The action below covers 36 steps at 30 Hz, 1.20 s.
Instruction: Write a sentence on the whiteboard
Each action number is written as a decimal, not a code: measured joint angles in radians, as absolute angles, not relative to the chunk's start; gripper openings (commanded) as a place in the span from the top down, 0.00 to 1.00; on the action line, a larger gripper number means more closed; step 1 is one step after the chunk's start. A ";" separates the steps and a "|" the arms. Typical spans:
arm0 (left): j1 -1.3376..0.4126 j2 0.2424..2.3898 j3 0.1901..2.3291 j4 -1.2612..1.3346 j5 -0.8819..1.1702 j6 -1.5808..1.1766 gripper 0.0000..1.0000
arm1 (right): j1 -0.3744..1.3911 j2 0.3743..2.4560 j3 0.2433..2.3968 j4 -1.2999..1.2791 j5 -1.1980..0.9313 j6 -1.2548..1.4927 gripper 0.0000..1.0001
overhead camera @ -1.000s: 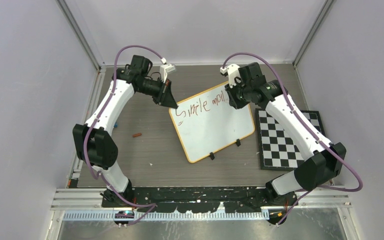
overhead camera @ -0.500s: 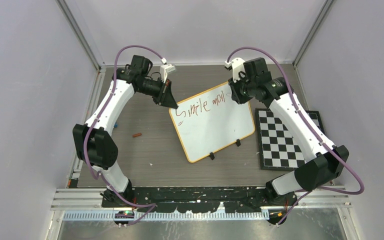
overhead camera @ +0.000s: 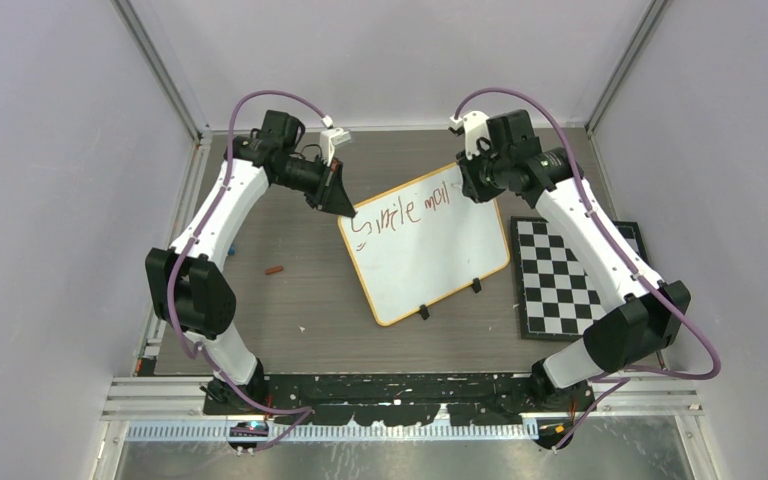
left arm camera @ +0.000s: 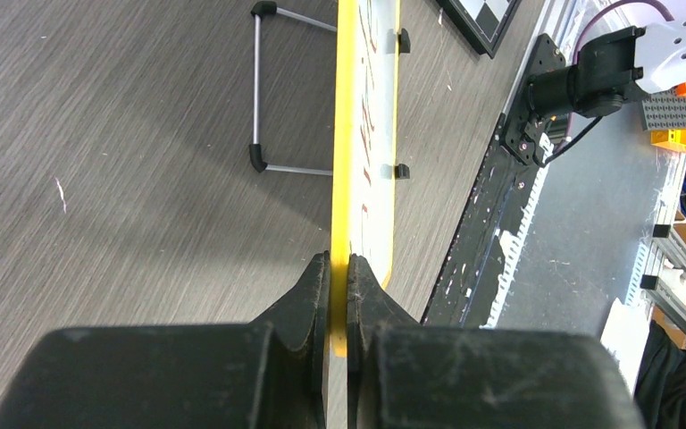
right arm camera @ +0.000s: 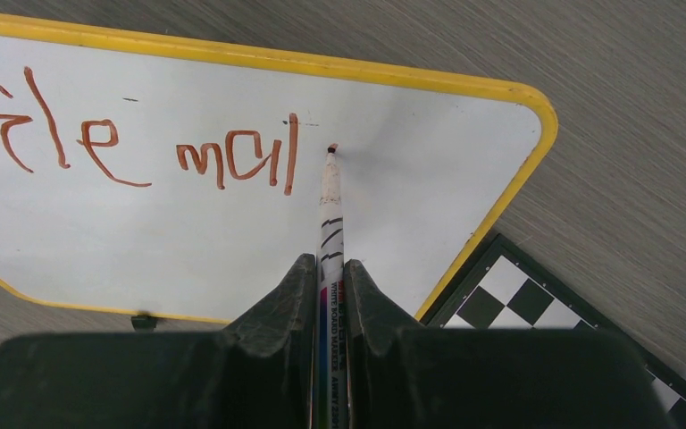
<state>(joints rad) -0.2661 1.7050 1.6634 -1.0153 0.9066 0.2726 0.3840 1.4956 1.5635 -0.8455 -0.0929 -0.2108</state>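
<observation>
The whiteboard [overhead camera: 430, 262] stands tilted at the table's middle, with a yellow rim and two black feet. My left gripper [overhead camera: 346, 210] is shut on its far left corner; in the left wrist view the fingers [left arm camera: 339, 261] pinch the yellow rim [left arm camera: 347, 134] edge-on. Red-brown words of the sentence [overhead camera: 405, 210] run along the top, reading "ile mal" [right arm camera: 232, 163] in the right wrist view. My right gripper [right arm camera: 326, 261] is shut on a white marker [right arm camera: 330, 210]. Its tip [right arm camera: 332, 148] sits just right of the last stroke; contact with the board is unclear.
A black-and-white checkered mat [overhead camera: 572, 278] lies right of the board, close to its right edge [right arm camera: 536, 308]. A small red-brown cap [overhead camera: 275, 269] lies on the table to the left. The board's wire stand [left arm camera: 257, 94] sticks out behind it.
My right gripper with the marker has shifted slightly right and toward the far side along the board's top line. The left arm and the board have stayed put.
</observation>
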 measured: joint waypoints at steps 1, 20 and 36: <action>-0.266 1.705 1.663 -1.015 0.906 0.273 1.00 | 0.384 1.497 1.563 -0.846 -0.096 -0.211 1.00; -0.266 1.705 1.663 -1.016 0.906 0.274 1.00 | 0.391 1.497 1.564 -0.862 -0.145 -0.200 1.00; -0.266 1.705 1.663 -1.016 0.904 0.269 1.00 | 0.350 1.496 1.528 -0.863 -0.134 -0.212 1.00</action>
<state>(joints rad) -0.2661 1.7050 1.6634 -1.0164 0.9035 0.2691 0.3504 1.4963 1.5280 -0.8631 -0.1341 -0.2123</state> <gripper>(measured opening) 0.045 0.194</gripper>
